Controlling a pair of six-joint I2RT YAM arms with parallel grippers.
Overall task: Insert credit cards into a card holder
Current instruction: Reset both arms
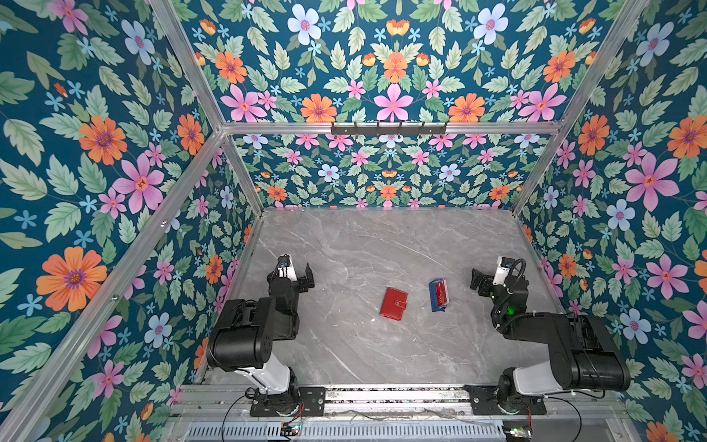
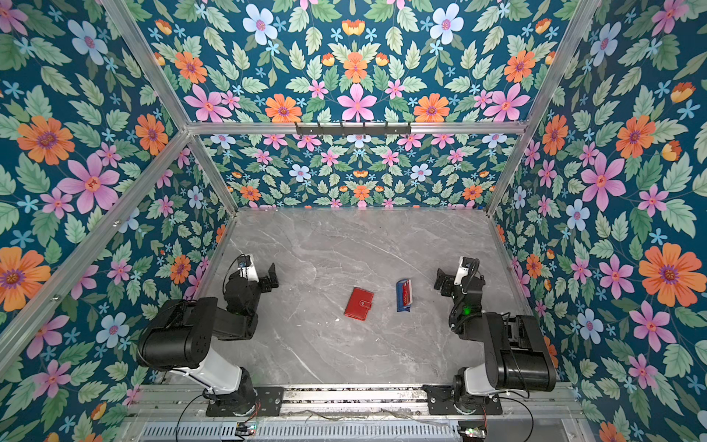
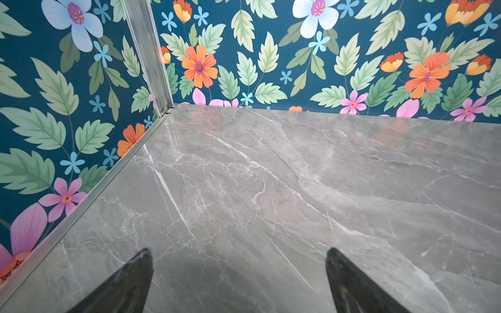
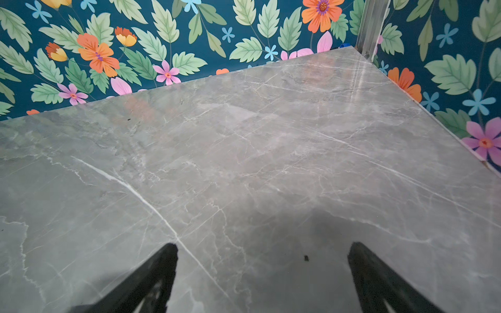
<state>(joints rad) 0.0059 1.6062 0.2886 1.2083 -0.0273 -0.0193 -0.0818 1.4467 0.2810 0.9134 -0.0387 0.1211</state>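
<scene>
The card holder point(image 1: 394, 303) point(image 2: 359, 303), a small red wallet with its snap tab fastened, lies shut and flat near the middle of the grey marble table point(image 1: 363, 237). To its right, the credit cards point(image 1: 442, 291) point(image 2: 408, 291) stand packed in a small blue tray point(image 1: 436, 302), a red one showing on top. My left gripper point(image 1: 307, 278) point(image 3: 238, 254) hovers open at the table's left side, well apart from the card holder. My right gripper point(image 1: 477, 281) point(image 4: 263, 249) is open at the right side, a short way from the tray. Both wrist views show only bare marble between the fingers.
Floral walls with aluminium posts point(image 1: 245, 172) close in the table on the left, back and right. A black hook rack point(image 1: 388, 129) hangs high on the back wall. The arm bases sit on a rail point(image 1: 382, 398) along the front edge. A small dark speck point(image 4: 306, 258) lies on the marble.
</scene>
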